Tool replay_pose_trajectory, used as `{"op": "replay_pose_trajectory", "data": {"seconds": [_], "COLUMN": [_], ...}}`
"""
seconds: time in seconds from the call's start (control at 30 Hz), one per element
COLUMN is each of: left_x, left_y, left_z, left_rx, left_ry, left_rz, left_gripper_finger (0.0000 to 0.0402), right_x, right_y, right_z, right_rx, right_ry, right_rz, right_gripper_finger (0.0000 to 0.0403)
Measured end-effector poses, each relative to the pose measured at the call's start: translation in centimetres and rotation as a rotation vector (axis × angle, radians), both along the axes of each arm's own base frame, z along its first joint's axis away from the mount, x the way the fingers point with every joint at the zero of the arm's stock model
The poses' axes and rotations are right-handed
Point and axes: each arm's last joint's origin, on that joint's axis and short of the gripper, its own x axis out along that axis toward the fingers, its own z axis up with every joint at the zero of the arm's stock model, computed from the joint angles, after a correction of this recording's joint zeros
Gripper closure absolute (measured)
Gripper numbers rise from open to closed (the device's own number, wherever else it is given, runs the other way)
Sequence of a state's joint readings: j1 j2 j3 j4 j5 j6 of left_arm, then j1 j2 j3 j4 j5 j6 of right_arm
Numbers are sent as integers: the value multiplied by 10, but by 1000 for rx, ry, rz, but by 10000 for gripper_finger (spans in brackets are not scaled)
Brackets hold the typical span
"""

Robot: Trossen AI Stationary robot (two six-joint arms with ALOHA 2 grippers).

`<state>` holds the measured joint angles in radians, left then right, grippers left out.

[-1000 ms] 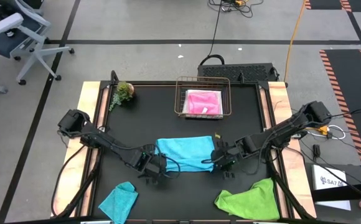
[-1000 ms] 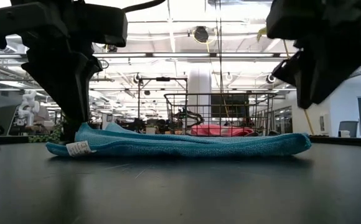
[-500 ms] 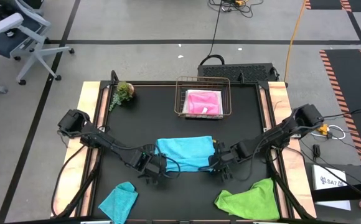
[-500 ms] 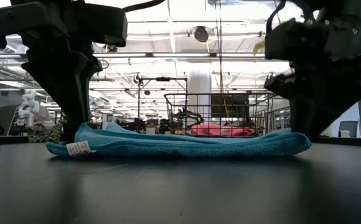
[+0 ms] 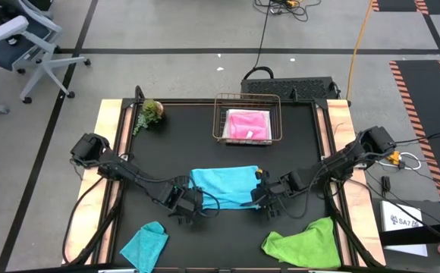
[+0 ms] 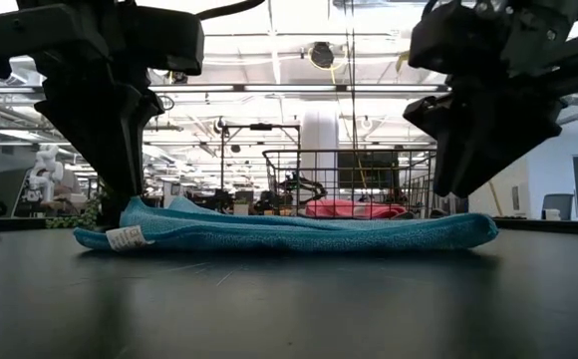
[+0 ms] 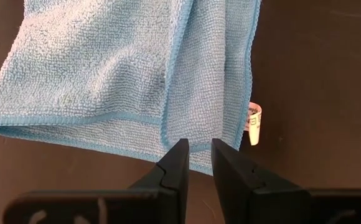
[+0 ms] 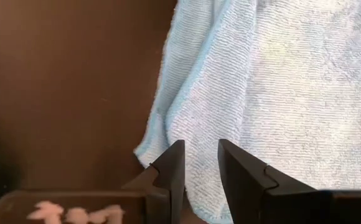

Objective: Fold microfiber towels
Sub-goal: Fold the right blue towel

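Note:
The sky blue towel [image 5: 224, 186] lies folded and flat on the black table, and shows in the low view [image 6: 289, 231]. My left gripper [image 5: 193, 203] is down at its near left corner [image 7: 196, 148], with only a narrow gap between its fingers. My right gripper [image 5: 265, 198] hangs just over the towel's near right corner [image 8: 200, 155], narrowly open and clear of the cloth in the low view [image 6: 458, 187]. The hot pink towel [image 5: 248, 123] lies in the wire basket. The teal towel [image 5: 144, 244] and the lime green towel [image 5: 303, 243] lie crumpled at the near edge. The white towel is under the pink one. My left gripper comes from above, pointing down, with its fingertips [image 7: 179, 149] at the towel's hemmed near edge [image 7: 168, 135] beside the left corner. The hem shows in the narrow gap between them. The towel lies flat on the table, slightly humped beside the fingers [image 6: 135, 205].
The wire basket [image 5: 220, 114] stands at the far middle. A small green plant [image 5: 150, 112] sits at the far left. A white label [image 7: 255, 124] sticks out of the blue towel's left end. Bare table lies between the blue towel and the basket.
My right gripper has moved toward the table's left, onto the blue towel's right end. It dipped to the cloth half a second ago and now stands a little higher. The towel has kept its shape and place.

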<state>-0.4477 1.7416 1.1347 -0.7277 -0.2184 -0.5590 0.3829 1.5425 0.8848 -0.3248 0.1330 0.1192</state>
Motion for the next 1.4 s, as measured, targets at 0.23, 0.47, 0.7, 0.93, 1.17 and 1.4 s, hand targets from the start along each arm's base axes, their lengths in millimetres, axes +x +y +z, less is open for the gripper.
{"op": "replay_pose_trajectory", "data": {"seconds": [0.23,0.47,0.7,0.93,1.17,1.4], "left_x": [0,0,0,0,0,2], "left_y": [0,0,0,0,0,-1], "left_z": [0,0,0,0,0,1], "left_rx": [0,0,0,0,-2,-11], "left_ry": [0,-1,0,0,-6,-24], "left_rz": [2,2,4,3,3,3], "left_gripper_finger": [330,330,330,330,330,330], "right_x": [-1,0,-6,-3,2,3], "right_y": [2,1,-1,0,3,5], "right_z": [0,-1,-13,-12,-22,-29], "right_rx": [-5,-16,-30,-24,-17,-21], "right_ry": [1,1,41,4,10,33], "right_rz": [17,28,25,32,29,30], "right_gripper_finger": [316,316,316,316,316,316]}}
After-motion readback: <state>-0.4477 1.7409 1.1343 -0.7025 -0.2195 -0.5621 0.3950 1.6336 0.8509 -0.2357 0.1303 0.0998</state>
